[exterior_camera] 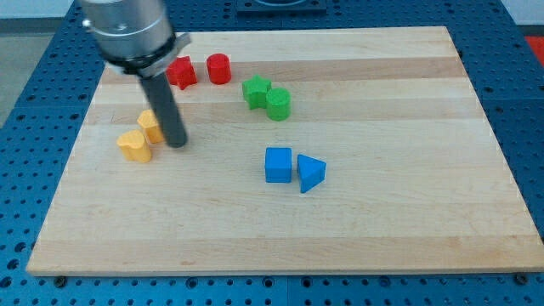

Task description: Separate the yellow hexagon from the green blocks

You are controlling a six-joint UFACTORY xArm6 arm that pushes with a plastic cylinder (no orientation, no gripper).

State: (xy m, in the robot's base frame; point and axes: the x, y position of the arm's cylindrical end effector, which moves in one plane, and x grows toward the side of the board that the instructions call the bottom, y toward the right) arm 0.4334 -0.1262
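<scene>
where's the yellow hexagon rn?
The yellow hexagon sits at the view's left on the wooden board, right beside my tip on its left, with another yellow block just below-left and the green blocks well off to the right.

So the board (382,212) is a pale wooden slab with lengthwise grain stripes, sitting on a blue perforated surface (527,127) that shows around its edges. Upper left of the frame has a red star-ish block (181,73) and a red cylinder (219,68) just beside each other. Right of those, a green star-shaped block (256,91) is touching a green cylinder (278,104). On the left there's a yellow hexagon (151,126) with another yellow block (134,145), shape hard to call, right below it. My tip (177,143) rests on the wood just right of the hexagon. Near the middle, a blue cube (278,165) and a blue triangle (310,172) sit side by side.
</scene>
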